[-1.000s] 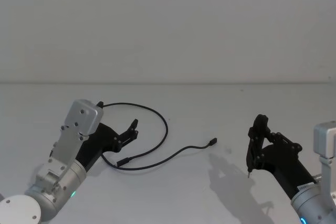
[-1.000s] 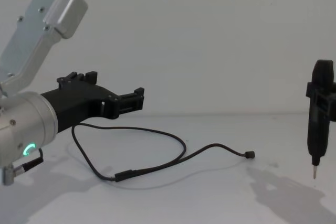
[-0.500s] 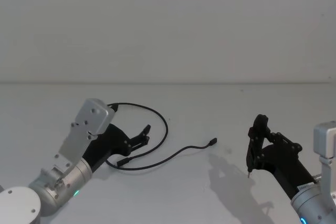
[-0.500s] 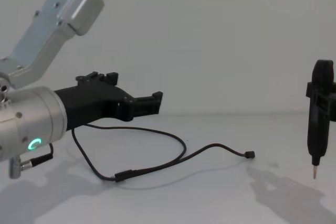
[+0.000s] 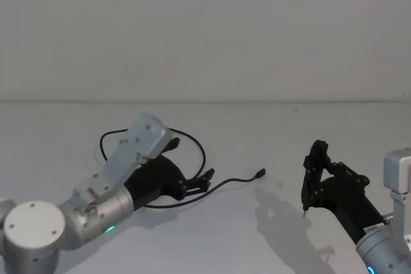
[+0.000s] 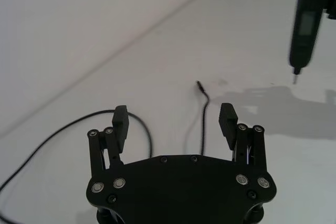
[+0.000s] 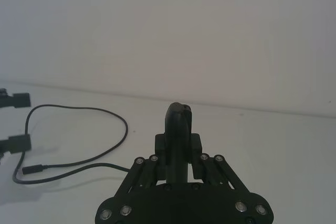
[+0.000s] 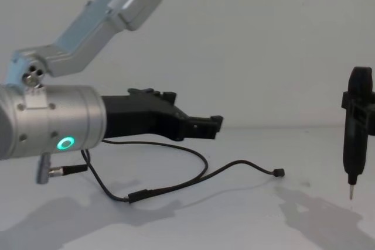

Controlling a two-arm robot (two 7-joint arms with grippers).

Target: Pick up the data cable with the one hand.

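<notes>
The data cable (image 5: 237, 181) is a thin black cord lying on the white table, looping from the left to a small plug (image 5: 260, 173) near the middle. My left gripper (image 5: 204, 181) hovers open above its middle stretch, not touching it. In the left wrist view the cable (image 6: 203, 119) runs between the spread fingers (image 6: 120, 124), closer to one of them. From the chest, the left gripper (image 8: 211, 126) points right above the cable (image 8: 199, 165). My right gripper (image 5: 314, 166) stays at the right, shut on a slim black stick tool (image 8: 356, 127) held tip down.
The white table (image 5: 270, 126) meets a plain white wall at the back. A short stub lead with a silver plug (image 8: 58, 171) hangs from my left wrist. The stick tool's metal tip (image 8: 351, 192) hangs just above the table at the right.
My left arm has swung to the right and forward, carrying its open gripper from the cable's left loop to over its middle stretch. The right arm and the cable have not moved.
</notes>
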